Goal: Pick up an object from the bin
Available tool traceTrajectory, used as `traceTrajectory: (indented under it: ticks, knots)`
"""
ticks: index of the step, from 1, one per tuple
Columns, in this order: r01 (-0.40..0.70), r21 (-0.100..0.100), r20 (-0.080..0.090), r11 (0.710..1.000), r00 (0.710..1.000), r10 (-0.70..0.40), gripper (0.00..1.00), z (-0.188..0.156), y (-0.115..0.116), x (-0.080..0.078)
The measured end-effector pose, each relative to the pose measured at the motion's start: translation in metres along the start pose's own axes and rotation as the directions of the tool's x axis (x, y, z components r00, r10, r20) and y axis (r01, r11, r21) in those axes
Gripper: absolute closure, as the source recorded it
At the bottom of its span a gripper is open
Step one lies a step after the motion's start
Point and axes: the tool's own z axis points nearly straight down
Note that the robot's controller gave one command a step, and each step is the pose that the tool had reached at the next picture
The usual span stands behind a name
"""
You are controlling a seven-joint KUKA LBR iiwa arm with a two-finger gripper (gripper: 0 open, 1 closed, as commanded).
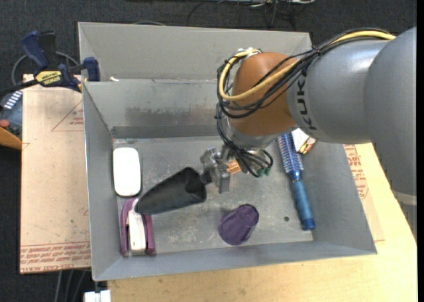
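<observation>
My gripper (218,169) hangs low over the middle of the bin floor, under the orange wrist cover. Its metal tip is right beside the right end of a black wedge-shaped object (171,193), which lies slanted toward the lower left. Whether they touch I cannot tell. A crumpled purple round thing (238,223) lies just below the gripper, apart from it. A blue hairbrush (297,180) lies lengthwise to the right, bristle end toward the back and partly under the arm.
A white oval bar (126,171) lies by the left wall. Below it, in the front left corner, rests a purple and white stapler-like thing (136,230). The arm and its cables cover the bin's back right part.
</observation>
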Motion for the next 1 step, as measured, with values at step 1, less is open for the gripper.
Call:
traceTrajectory:
  ticks: [1]
  knots:
    - [0.0,0.001,0.003,1.0,1.0,0.0,1.0,-0.0072,-0.0002,-0.001]
